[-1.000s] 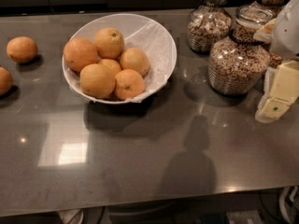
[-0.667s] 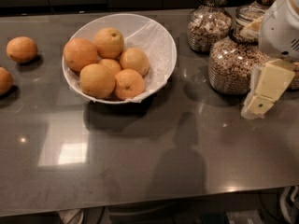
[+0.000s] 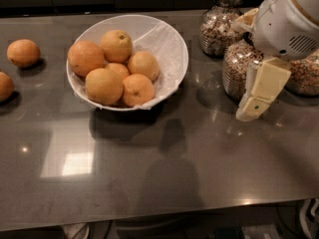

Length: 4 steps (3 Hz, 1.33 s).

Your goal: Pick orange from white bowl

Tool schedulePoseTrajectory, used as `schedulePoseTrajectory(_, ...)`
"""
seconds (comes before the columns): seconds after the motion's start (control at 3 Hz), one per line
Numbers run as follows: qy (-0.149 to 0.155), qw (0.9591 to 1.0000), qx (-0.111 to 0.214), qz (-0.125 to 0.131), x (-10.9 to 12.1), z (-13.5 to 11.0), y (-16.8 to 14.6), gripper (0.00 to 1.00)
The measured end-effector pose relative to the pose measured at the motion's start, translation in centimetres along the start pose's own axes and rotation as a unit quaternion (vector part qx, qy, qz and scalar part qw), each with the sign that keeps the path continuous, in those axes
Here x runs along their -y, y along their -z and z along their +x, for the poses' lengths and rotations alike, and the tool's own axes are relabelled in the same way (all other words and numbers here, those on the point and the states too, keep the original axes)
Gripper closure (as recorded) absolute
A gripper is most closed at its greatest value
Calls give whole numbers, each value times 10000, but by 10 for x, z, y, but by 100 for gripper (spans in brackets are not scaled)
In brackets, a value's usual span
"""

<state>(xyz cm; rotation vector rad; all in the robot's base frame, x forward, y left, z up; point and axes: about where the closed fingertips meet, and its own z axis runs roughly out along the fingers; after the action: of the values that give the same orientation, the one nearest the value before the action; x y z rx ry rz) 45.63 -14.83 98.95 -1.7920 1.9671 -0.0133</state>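
The gripper point(image 3: 251, 108) had edged farther in from the bench's right edge, still open; the orange point(image 3: 116, 46) stayed in the white bowl point(image 3: 172, 44).

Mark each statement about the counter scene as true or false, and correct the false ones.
1. The white bowl holds six oranges. True.
2. The gripper rests on an orange in the bowl. False: it hangs to the right of the bowl, in front of the glass jars, touching no orange.
3. Two loose oranges lie on the counter left of the bowl. True.
4. The glass jars stand left of the bowl. False: they stand to its right.
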Motion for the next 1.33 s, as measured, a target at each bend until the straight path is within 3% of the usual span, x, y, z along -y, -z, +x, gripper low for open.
schedulePoseTrajectory(0.33,140,9994,300,-61,-3,-21,-12,0)
schedulePoseTrajectory(0.67,494,9950,816,-287,-8,-69,-37,0)
schedulePoseTrajectory(1.0,801,9877,1251,-488,-14,-112,-51,0)
schedulePoseTrajectory(1.33,801,9877,1253,-488,-14,-112,-51,0)
